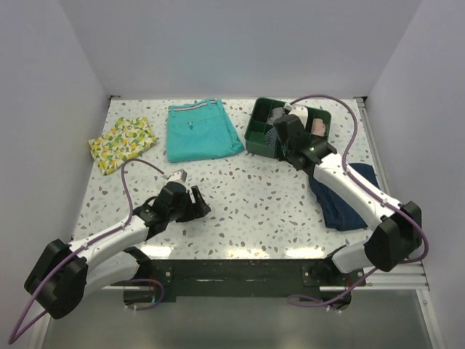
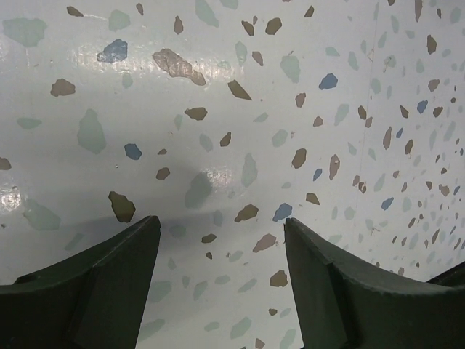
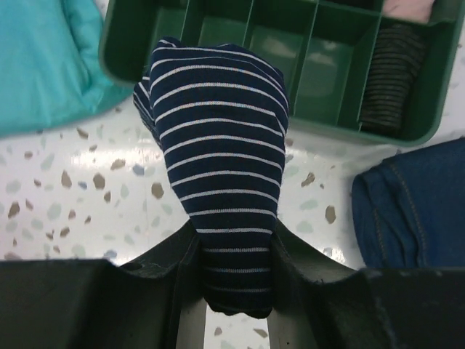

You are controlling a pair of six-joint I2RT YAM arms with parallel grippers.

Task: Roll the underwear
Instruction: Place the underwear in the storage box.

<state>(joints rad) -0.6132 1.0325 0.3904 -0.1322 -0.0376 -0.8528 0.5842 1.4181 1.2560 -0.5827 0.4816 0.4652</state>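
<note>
The desk [image 1: 254, 203] is bare across its middle and near edge, so that is where there is room to swing an arm. The teal shorts [image 1: 202, 131] lie at the far edge, near the middle. A plain blue garment [image 1: 336, 207] lies along the right edge, partly under the right arm. The green tray [image 3: 341, 131] sits toward the far right corner, just beside the shorts. A yellow lemon-print cloth [image 1: 122, 143] lies toward the far left corner, close beside the shorts.

The underwear [image 3: 218, 160] looks already rolled into a fat striped bundle. It is held above the near left corner of the tray, and the right tool [image 3: 236, 240] is clamped on its narrow end. The step in hand appears to be setting the roll into a tray slot.

To do this well, keep the grip firm so the roll does not loosen, and carry it fully past the tray's near wall. Lower it straight into one of the vacant slots behind it. Avoid the slot with the grey striped roll [image 3: 392, 73] on the right. Let go only once the bundle rests on the tray floor. The slot walls are close, so come down vertically and do not drag the roll across a divider.

The left tool [image 2: 221, 222] hangs over bare desk near the near edge, left of the middle. Its jaws are apart with nothing between them, and it is out of the way
</note>
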